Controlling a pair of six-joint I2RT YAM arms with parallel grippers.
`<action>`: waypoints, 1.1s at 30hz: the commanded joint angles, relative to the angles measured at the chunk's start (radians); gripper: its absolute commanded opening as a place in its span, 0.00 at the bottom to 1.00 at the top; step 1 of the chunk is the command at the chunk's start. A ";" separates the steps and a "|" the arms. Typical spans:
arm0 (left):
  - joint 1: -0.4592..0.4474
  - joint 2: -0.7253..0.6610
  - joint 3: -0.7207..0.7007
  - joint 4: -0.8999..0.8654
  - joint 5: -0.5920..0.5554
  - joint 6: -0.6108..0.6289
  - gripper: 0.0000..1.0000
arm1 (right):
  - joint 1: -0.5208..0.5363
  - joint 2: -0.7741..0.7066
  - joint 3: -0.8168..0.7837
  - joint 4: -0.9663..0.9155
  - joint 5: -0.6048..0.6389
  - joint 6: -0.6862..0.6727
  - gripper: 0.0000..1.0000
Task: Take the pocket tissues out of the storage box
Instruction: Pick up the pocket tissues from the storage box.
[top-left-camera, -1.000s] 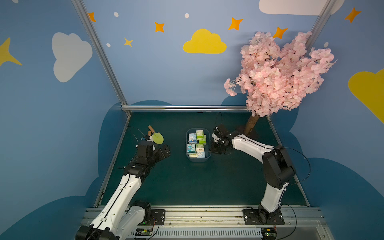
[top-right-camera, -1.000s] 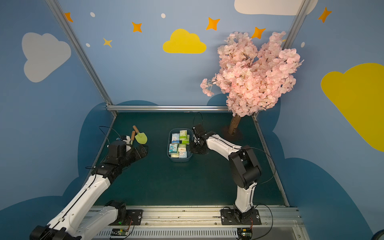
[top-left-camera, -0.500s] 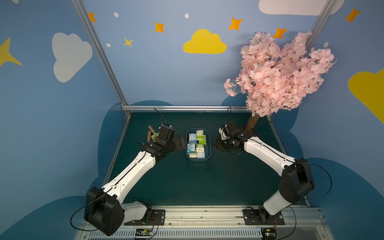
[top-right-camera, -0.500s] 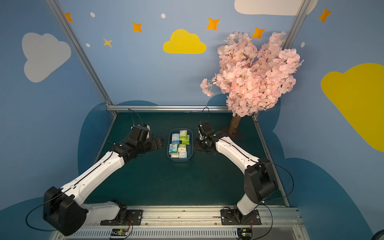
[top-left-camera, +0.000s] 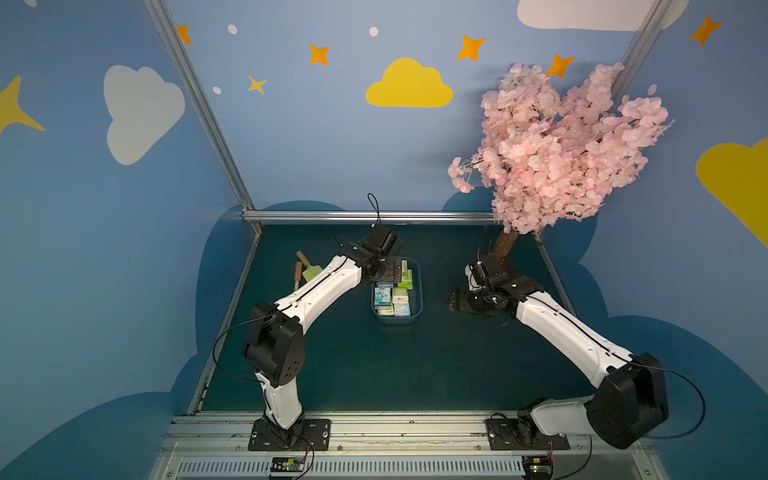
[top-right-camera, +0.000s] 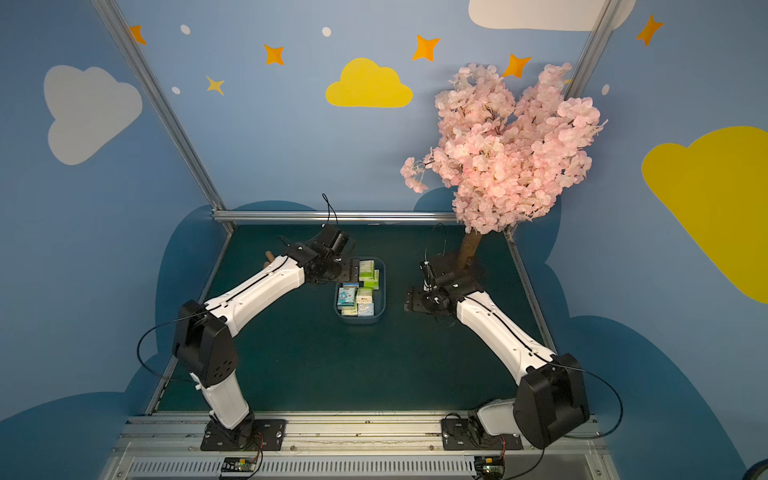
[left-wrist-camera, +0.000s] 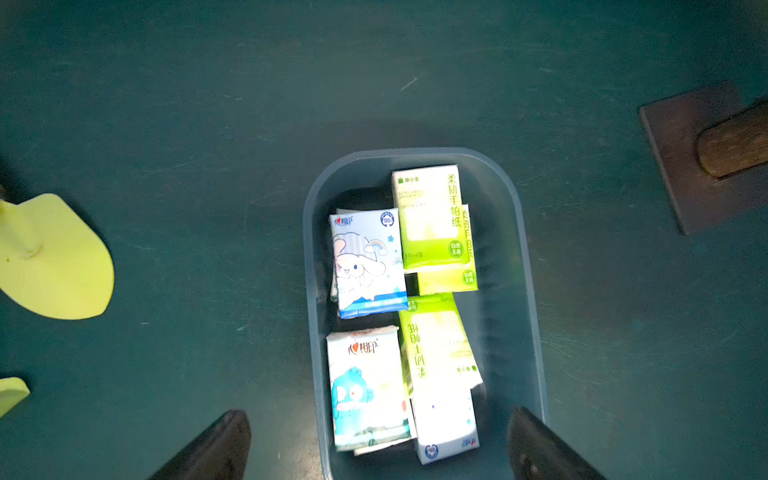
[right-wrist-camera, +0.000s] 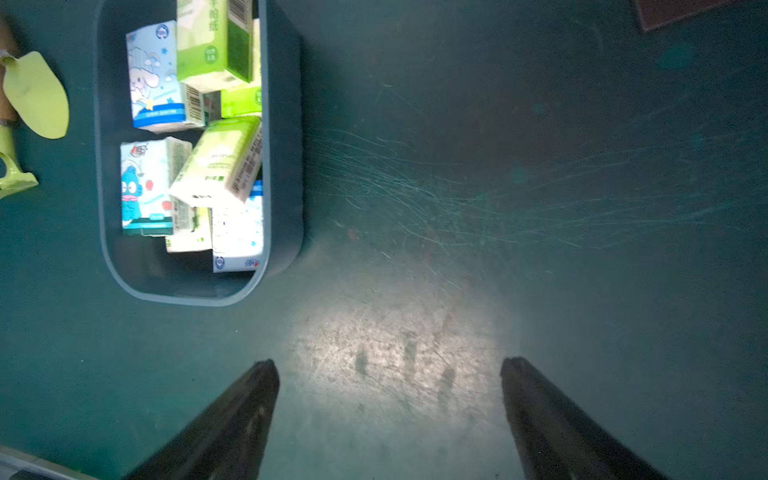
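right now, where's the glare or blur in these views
Left wrist view: glare bleaches one lime green-and-white pocket tissue pack, edges slightly soft. Right wrist view: bright patch on the dark green table mat, corners dark. Both top views: even light, grey-blue plastic storage box tiny.

The 2 arms reach forward, left gripper (left-wrist-camera: 378, 413) and right gripper (right-wrist-camera: 388, 363) pointing down, jaws spread wide

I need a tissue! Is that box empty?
Not empty. The storage box holds blue and green pocket tissues, some stacked on others.
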 joint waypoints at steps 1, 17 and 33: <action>-0.002 0.091 0.109 -0.132 -0.011 0.035 0.94 | -0.020 -0.059 -0.027 -0.042 0.047 0.027 0.98; -0.001 0.473 0.581 -0.391 -0.064 0.014 0.73 | -0.070 -0.270 -0.172 -0.020 0.178 0.079 0.98; 0.010 0.550 0.594 -0.396 -0.045 -0.051 0.68 | -0.110 -0.340 -0.212 -0.019 0.181 0.090 0.98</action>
